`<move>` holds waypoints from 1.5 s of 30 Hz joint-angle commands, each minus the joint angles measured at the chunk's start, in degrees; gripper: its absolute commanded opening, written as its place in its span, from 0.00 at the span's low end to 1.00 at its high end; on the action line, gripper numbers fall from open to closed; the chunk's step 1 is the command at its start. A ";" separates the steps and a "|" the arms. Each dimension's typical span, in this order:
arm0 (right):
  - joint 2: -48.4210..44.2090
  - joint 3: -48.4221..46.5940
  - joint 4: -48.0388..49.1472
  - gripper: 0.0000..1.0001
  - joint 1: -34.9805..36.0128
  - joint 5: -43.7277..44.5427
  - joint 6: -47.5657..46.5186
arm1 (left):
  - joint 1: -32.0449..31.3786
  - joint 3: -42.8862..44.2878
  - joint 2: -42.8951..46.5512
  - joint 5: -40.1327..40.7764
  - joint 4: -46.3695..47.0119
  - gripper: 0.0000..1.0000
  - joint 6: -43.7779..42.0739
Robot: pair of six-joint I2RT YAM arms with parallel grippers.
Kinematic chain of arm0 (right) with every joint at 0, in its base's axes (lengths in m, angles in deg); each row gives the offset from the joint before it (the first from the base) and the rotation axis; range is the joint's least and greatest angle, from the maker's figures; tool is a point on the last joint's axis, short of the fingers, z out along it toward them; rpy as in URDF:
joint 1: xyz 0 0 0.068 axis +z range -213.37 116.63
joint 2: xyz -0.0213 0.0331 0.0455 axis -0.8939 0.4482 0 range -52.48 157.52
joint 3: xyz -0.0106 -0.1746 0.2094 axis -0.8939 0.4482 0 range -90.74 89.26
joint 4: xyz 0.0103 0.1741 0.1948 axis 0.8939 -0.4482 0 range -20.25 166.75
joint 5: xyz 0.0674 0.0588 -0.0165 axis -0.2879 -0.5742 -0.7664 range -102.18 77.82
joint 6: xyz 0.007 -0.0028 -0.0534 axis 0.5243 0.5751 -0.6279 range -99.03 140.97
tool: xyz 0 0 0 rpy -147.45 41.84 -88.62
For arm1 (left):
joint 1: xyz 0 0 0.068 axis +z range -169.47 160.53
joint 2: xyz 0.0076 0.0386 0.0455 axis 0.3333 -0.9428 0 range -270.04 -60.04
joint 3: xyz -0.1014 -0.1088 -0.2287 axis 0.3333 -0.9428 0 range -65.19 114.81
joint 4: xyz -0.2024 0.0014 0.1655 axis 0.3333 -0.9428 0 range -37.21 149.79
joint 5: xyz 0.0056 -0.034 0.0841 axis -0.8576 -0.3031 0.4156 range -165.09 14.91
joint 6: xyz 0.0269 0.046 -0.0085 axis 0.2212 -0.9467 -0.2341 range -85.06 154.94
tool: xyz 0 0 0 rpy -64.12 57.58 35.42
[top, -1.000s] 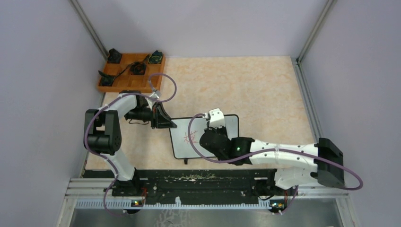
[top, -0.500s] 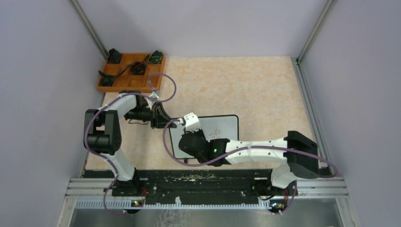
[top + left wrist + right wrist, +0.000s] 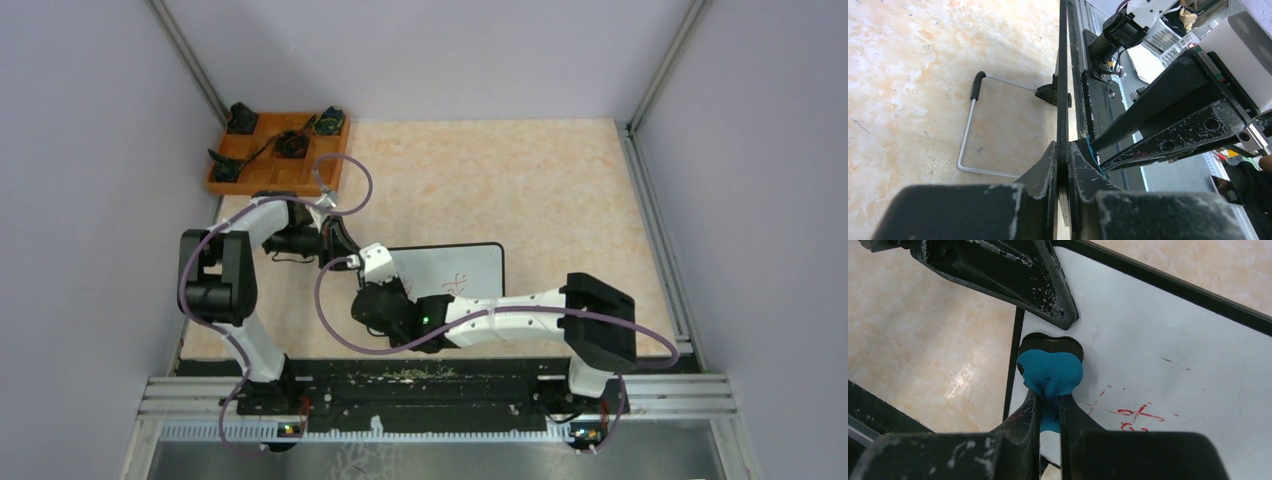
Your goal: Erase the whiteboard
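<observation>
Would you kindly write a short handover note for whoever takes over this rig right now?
Left gripper: shut on the whiteboard, its fingers clamping one edge.
Right gripper: shut on the blue eraser, which is pressed to the board close to that clamped edge.
Not done: the surface around the eraser still has red marks.
To do: red marks show nearer the board's middle; wipe those.

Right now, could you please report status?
Left claw shut on edge of small black-framed white board. Right claw shut on round blue eraser, beside left claw. Red marks unerased.
</observation>
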 commanded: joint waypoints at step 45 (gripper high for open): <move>-3.25 0.14 -13.61 0.00 -1.51 8.59 10.38 | -0.76 0.62 -0.89 5.02 0.51 0.00 -0.81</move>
